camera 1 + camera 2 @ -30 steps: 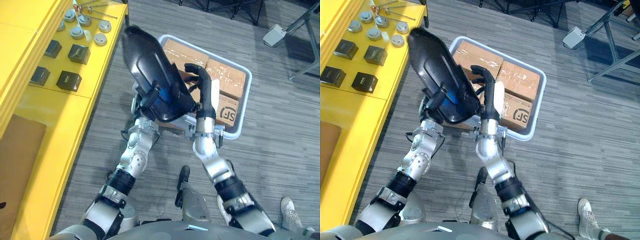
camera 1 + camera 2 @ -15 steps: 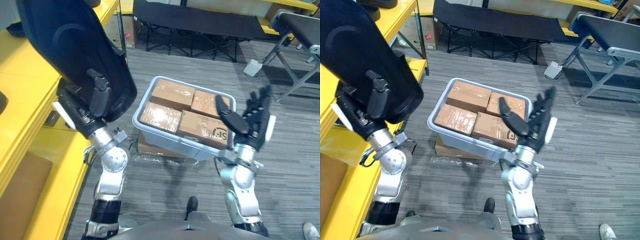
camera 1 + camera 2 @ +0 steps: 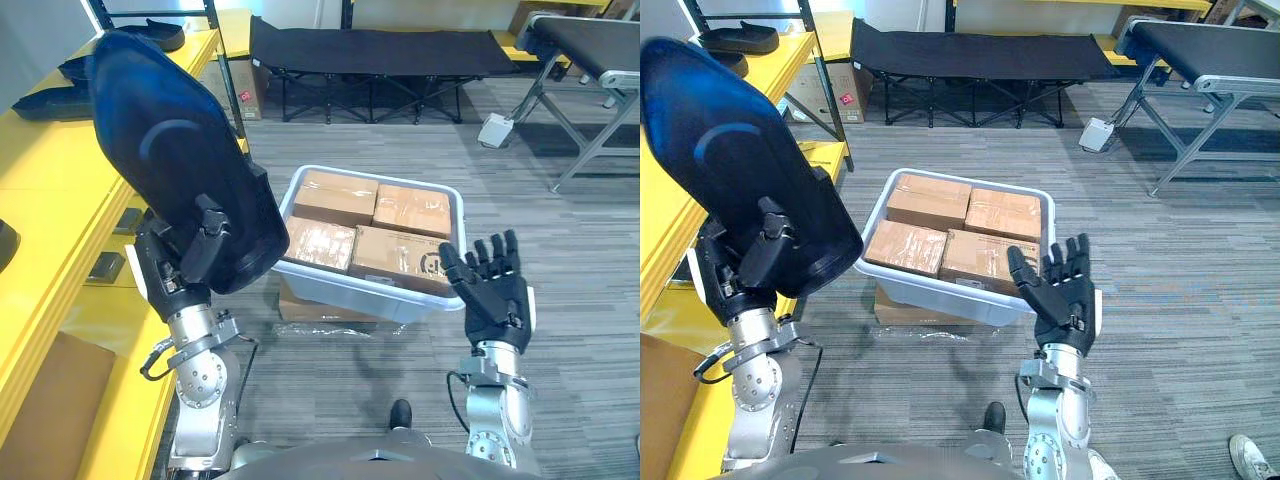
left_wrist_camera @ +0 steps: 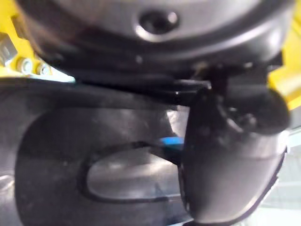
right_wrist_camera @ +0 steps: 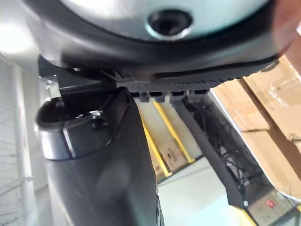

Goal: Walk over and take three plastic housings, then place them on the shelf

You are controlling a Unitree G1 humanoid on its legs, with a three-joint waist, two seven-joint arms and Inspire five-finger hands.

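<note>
A large black plastic housing (image 3: 170, 170) is held up high beside the yellow shelf (image 3: 40, 190). My left hand (image 3: 205, 250) is shut on the housing's lower edge, thumb across its face. In the left wrist view the thumb (image 4: 225, 165) presses on the housing's dark inner shell (image 4: 117, 160). My right hand (image 3: 497, 295) is raised at the lower right with fingers spread and nothing in it. More dark housings (image 3: 150, 33) lie on the shelf's top level further along.
A grey bin (image 3: 340, 290) with several cardboard boxes (image 3: 350, 200) sits on the floor ahead, between the hands. A black folding cot (image 3: 370, 45) stands behind it. A grey-framed table (image 3: 590, 35) is at the far right. Small dark blocks (image 3: 105, 268) lie on the lower shelf level.
The camera has tilted up. My left hand has lifted the housing up and left toward the shelf. My right hand has come off it, moved right and spread its fingers.
</note>
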